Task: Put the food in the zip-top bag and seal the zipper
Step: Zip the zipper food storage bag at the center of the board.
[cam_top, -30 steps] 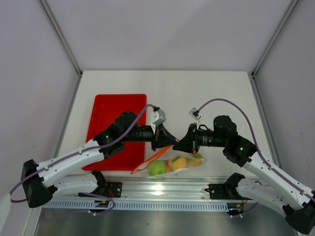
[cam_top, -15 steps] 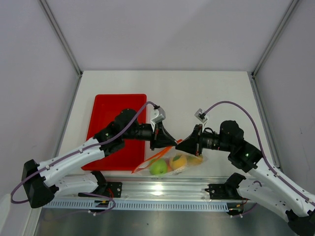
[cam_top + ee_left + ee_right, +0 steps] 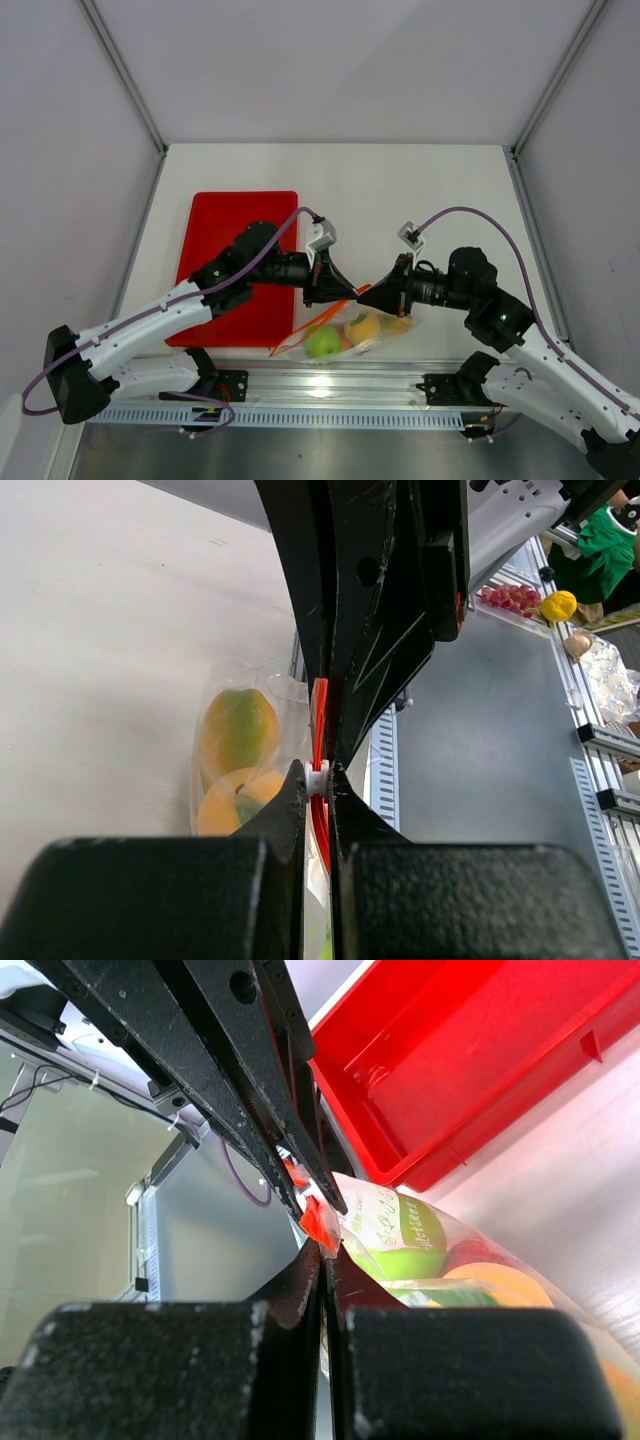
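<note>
Bag point(image 3: 350, 338) at near edge of bench point(image 3: 400, 190), beside tray point(image 3: 230, 230), room behind, left end effector point(image 3: 352, 292) and right end effector point(image 3: 363, 296) tip-to-tip, clamped on zipper point(image 3: 319, 705)

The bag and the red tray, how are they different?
The bag is see-through and crinkly; the tray is solid red and stiff. The bag holds fruit; the tray's visible part shows none. The left claw and right claw pinch the bag's orange strip; the tray lies flat, ungripped. Both carry some red.
</note>
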